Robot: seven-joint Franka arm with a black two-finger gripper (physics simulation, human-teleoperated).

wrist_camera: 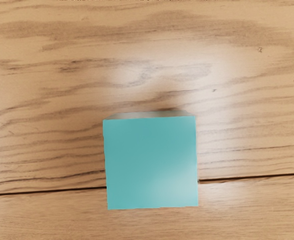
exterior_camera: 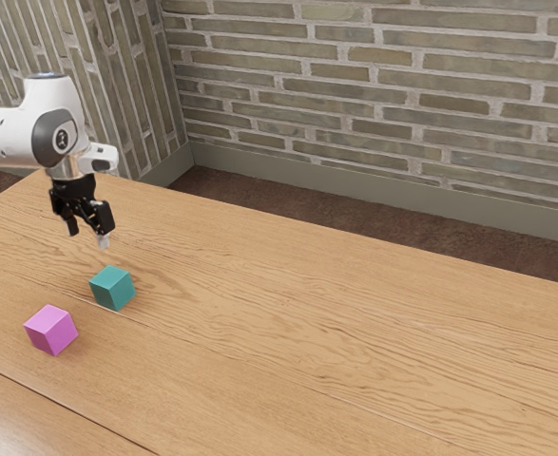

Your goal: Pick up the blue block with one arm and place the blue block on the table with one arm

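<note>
- Blue block (exterior_camera: 112, 288), honestly more of a teal, is sitting flat on the wooden table (exterior_camera: 307, 313), toward the left of the exterior view and a bit below mid-height.
- My gripper (exterior_camera: 88, 235) is hanging over the table in that view's left part, just above the block in the frame, fingers pointing down and spread apart, gripping nothing.
- White arm (exterior_camera: 8, 138) is reaching in from the upper left, so yeah, the block's still-life pose is all table, no lift.
- Pink block (exterior_camera: 50, 330) is resting on the wood in the lower left, near the teal one but not touching it.
- Wrist view is looking down on the teal block's top face, and a dark plank seam (wrist_camera: 46, 191) is running up to it from two opposite sides.
- Brick wall (exterior_camera: 383, 85) is filling the exterior view's upper part.
</note>
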